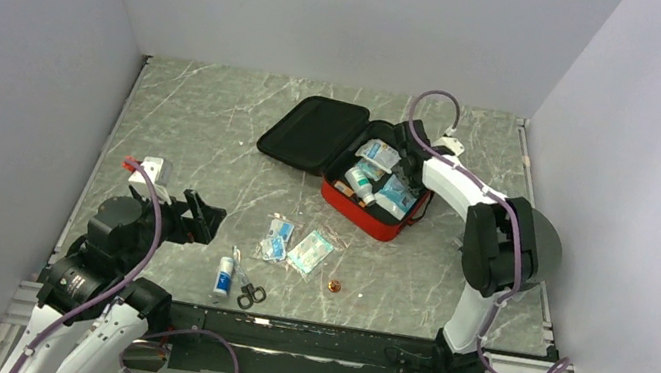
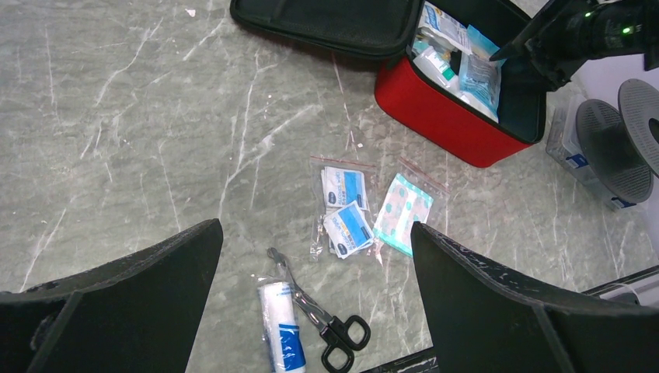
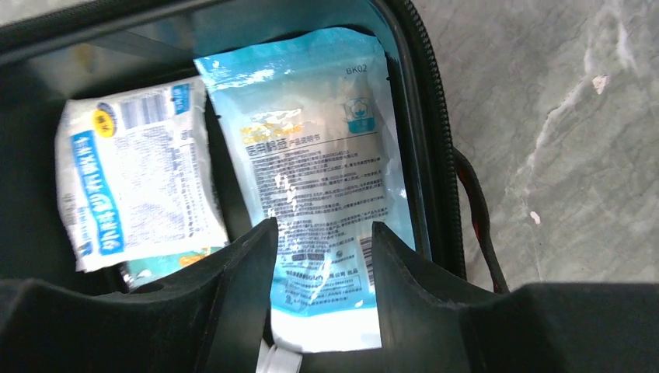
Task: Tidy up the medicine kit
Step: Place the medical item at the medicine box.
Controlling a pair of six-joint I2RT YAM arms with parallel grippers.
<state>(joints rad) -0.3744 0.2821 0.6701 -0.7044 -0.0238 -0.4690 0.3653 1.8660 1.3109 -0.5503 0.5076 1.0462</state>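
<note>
The medicine kit (image 1: 367, 215) lies open at the back middle: red shell, black lid flat to its left, several packets inside. It also shows in the left wrist view (image 2: 443, 116) and the right wrist view (image 3: 435, 155). My right gripper (image 1: 410, 154) is down inside the kit. In the right wrist view its jaws (image 3: 322, 233) are half closed on the lower end of a light-blue packet (image 3: 326, 140), beside a white and blue packet (image 3: 132, 179). My left gripper (image 1: 205, 216) hovers open and empty (image 2: 317, 233) over the table at the left, above loose items.
On the table in front of the kit lie bagged blue sachets (image 2: 346, 210), a teal dotted plaster bag (image 2: 402, 203), a wrapped gauze roll (image 2: 281, 326), black-handled scissors (image 2: 326, 322) and a small orange item (image 1: 334, 287). A grey round disc (image 1: 539, 247) sits at the right.
</note>
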